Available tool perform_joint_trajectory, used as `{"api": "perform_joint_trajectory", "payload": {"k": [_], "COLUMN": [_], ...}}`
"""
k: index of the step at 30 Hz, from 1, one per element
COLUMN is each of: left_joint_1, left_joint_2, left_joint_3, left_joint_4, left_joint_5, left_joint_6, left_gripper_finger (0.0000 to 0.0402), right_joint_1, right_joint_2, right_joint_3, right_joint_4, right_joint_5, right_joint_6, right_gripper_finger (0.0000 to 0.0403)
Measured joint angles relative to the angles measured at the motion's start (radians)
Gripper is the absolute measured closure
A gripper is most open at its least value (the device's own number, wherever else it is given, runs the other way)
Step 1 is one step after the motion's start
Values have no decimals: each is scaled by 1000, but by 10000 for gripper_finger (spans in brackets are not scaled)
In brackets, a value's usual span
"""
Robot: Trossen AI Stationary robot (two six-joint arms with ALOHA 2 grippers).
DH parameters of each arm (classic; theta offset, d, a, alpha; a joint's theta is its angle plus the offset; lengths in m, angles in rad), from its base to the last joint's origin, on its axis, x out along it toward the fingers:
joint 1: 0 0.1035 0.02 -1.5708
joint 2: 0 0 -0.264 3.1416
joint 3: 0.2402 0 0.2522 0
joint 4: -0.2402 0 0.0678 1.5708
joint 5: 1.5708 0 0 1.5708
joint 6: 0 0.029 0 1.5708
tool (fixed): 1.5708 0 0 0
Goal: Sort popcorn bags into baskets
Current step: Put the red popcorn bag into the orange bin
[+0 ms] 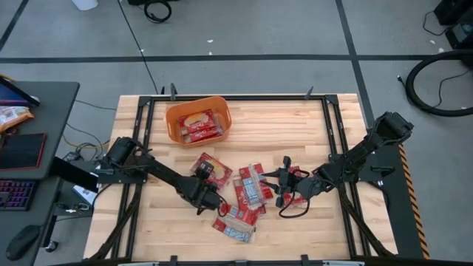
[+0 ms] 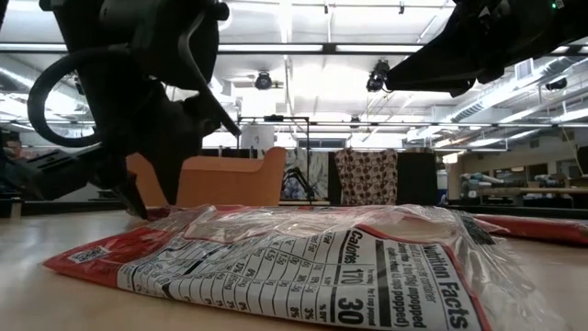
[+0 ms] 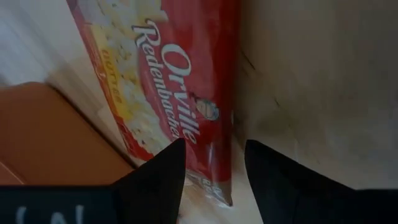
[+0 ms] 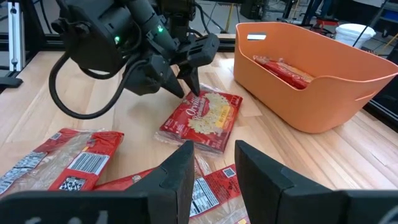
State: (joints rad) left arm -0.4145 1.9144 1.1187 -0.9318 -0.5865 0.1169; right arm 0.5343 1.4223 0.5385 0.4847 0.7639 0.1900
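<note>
A red popcorn packet (image 1: 214,168) lies flat on the wooden table, and my left gripper (image 1: 202,176) stands open at its left end. In the left wrist view the two fingers straddle that packet's long edge (image 3: 224,124). The right wrist view shows my left gripper (image 4: 191,84) pointing steeply down onto the packet (image 4: 202,115). My right gripper (image 4: 213,146) is open and hovers above other packets (image 1: 251,186) in the middle of the table. The orange tub (image 1: 168,118) at the far left holds a few packets (image 1: 199,125). My left gripper comes at the red packet's left end (image 4: 194,98) from above, slanting down from the table's left. Its open fingers (image 3: 168,168) stand on either side of the packet's edge. I cannot tell whether they touch it. The packet lies flat on the table.
More packets lie near the table's near edge (image 1: 236,220) and under my right gripper (image 1: 297,176). One of them fills the low view's foreground, label side up (image 2: 303,267). A black frame (image 1: 236,97) rims the table. Bare wood (image 1: 295,125) lies right of the tub.
</note>
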Motion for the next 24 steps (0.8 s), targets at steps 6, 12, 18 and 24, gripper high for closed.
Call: {"api": "perform_joint_trajectory", "payload": {"k": [6,12,18,24], "left_joint_1": [0,9,50,86], "left_joint_2": [0,0,1,1], "left_joint_3": [0,0,0,0], "left_joint_4": [79,128,160,175], "left_joint_5": [27,26,24,46], "left_joint_6": [0,0,-14,-19], "left_gripper_finger": [232,232,238,283], "right_joint_1": [0,0,0,0], "right_joint_2": [0,0,0,0], "right_joint_3": [0,0,0,0], "right_joint_4": [0,0,0,0], "right_joint_5": [0,0,0,0], "right_joint_6": [0,0,0,0], "right_gripper_finger": [283,283,282,282]}}
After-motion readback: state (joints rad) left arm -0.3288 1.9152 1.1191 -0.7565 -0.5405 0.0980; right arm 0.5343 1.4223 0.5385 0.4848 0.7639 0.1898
